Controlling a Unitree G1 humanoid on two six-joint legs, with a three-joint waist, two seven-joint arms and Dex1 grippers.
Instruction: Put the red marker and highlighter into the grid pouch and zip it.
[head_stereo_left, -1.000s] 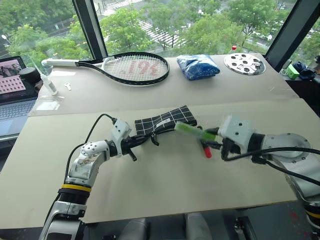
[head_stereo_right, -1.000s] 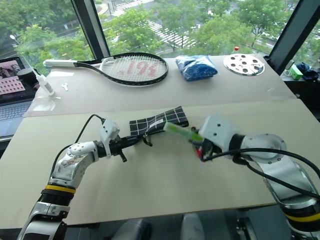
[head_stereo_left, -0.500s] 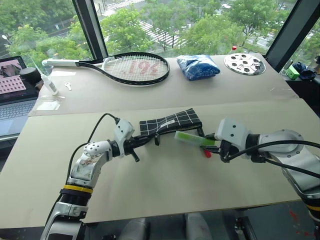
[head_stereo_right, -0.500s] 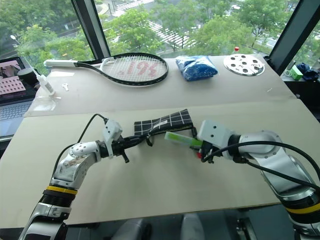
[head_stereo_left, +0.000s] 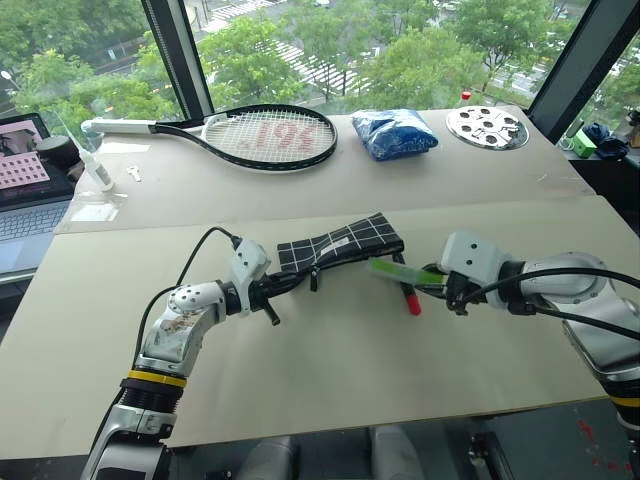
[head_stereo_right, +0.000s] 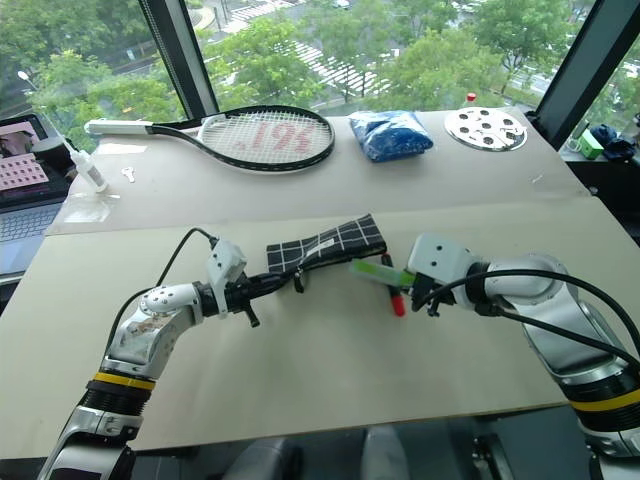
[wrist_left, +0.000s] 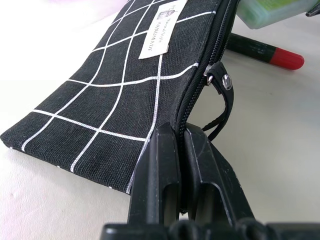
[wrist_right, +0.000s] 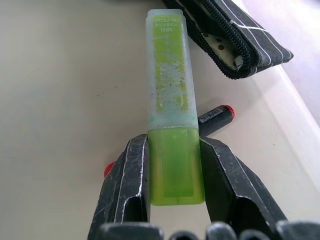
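Observation:
The grid pouch (head_stereo_left: 340, 245) lies mid-table, held up slightly at its near-left end. My left gripper (head_stereo_left: 283, 285) is shut on that end's zipper edge (wrist_left: 181, 142), and the black pull strap (wrist_left: 223, 102) hangs loose beside it. The pouch's far-right end gapes open, showing the lining (wrist_right: 231, 56). My right gripper (head_stereo_left: 437, 281) is shut on the green highlighter (head_stereo_left: 404, 271), whose pale cap (wrist_right: 168, 65) points at the pouch mouth, a short gap away. The red marker (head_stereo_left: 408, 297) lies flat on the table under the highlighter, near the pouch's open end.
At the back of the table lie a tennis racket (head_stereo_left: 262, 135), a blue plastic bag (head_stereo_left: 397, 132) and a round metal disc (head_stereo_left: 487, 127). A laptop (head_stereo_left: 22, 185) and a small white bottle (head_stereo_left: 98, 168) sit at the far left.
My right gripper has carried the highlighter a little rightward and lower, drawing its cap back from the pouch mouth. My left gripper keeps its hold in place.

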